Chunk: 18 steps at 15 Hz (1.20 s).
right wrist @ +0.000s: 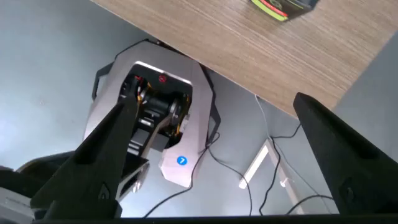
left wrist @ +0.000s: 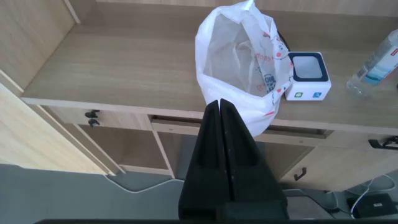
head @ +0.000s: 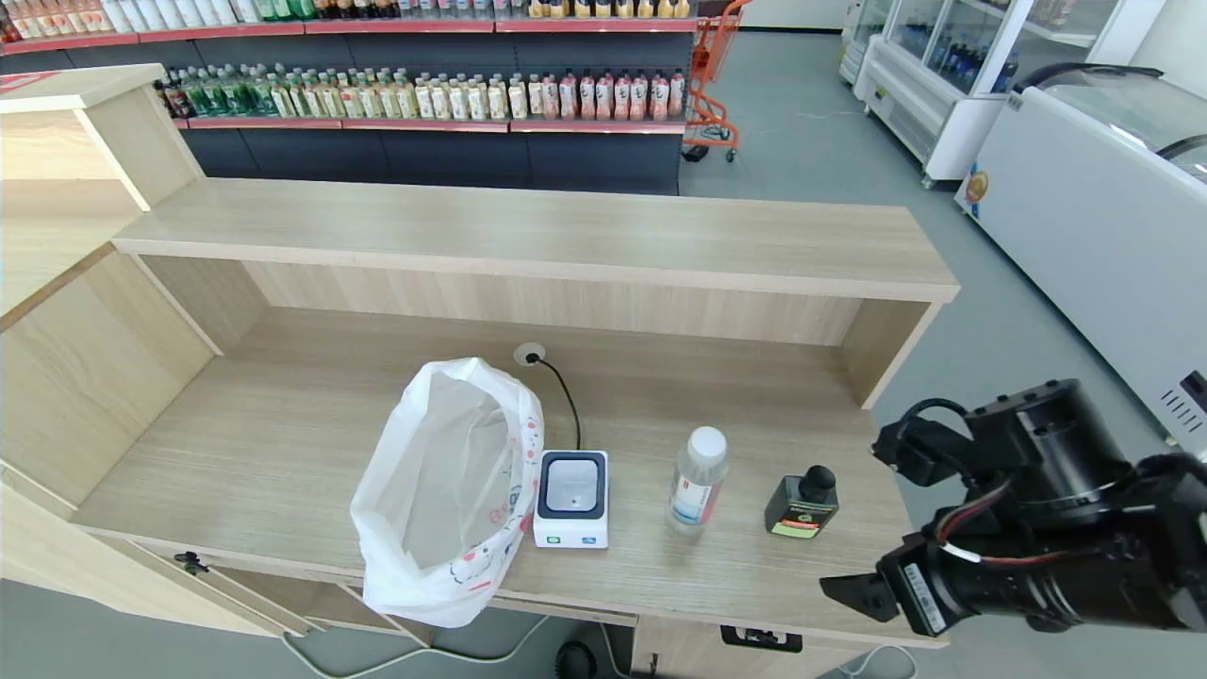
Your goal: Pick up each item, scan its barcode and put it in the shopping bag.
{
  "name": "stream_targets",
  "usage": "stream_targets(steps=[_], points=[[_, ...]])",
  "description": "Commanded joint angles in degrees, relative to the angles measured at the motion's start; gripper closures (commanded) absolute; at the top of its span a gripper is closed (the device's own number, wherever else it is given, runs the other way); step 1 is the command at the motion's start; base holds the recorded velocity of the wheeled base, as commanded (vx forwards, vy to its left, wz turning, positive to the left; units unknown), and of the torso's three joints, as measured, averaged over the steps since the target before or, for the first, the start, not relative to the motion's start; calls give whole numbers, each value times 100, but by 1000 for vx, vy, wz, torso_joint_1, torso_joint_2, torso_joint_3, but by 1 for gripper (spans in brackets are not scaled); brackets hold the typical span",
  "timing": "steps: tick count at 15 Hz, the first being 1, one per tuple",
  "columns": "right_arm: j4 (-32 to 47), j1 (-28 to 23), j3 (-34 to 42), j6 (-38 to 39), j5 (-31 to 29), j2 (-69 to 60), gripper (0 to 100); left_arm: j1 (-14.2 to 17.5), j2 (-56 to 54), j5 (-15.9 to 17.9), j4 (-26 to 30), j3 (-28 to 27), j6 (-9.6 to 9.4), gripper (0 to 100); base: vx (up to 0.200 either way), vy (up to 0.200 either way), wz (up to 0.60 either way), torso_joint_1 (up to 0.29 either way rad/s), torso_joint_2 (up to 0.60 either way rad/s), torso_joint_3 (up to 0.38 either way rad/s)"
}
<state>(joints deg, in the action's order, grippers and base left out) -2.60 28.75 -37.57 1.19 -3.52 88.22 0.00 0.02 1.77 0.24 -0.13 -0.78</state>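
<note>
A white plastic shopping bag [head: 443, 490] stands open on the wooden counter [head: 283, 424], with a white barcode scanner [head: 570, 498] just to its right. Further right stand a clear water bottle [head: 698, 479] and a small dark bottle with a black cap [head: 803, 505]. My right gripper [right wrist: 216, 102] is open and holds nothing; it hangs off the counter's front right corner, to the right of the dark bottle [right wrist: 283, 6]. One of its fingers [head: 853, 592] pokes out near the counter edge. My left gripper [left wrist: 220, 106] is shut on nothing, high in front of the counter, facing the bag [left wrist: 239, 62] and the scanner [left wrist: 307, 76].
A raised ledge [head: 528, 236] runs along the back of the counter, and side walls close it on the left and right. The scanner's black cable [head: 564, 396] runs to a hole in the counter. Drawers [left wrist: 93, 115] sit under the front edge. Drink shelves and freezers stand behind.
</note>
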Motion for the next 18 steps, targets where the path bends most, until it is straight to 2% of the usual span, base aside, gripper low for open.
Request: stream_targets(steps=[1, 4, 8, 11, 18], points=[[-663, 316, -31, 83, -17, 934, 0, 0, 6, -1, 2, 5, -1, 100, 0, 0, 0, 0, 0, 0], [-1103, 536, -224, 100, -78, 1435, 0, 0, 6, -1, 2, -4, -1, 100, 0, 0, 0, 0, 0, 0], [-2061, 711, -418, 65, -491, 2217, 0, 0, -2, -1, 2, 5, -1, 100, 0, 0, 0, 0, 0, 0], [-2403, 826, -664, 56, -861, 2595, 0, 0, 6, -1, 2, -4, -1, 100, 0, 0, 0, 0, 0, 0], [-3423, 887, -840, -163, -887, 3184, 0, 0, -2, -1, 2, 5, -1, 100, 0, 0, 0, 0, 0, 0]])
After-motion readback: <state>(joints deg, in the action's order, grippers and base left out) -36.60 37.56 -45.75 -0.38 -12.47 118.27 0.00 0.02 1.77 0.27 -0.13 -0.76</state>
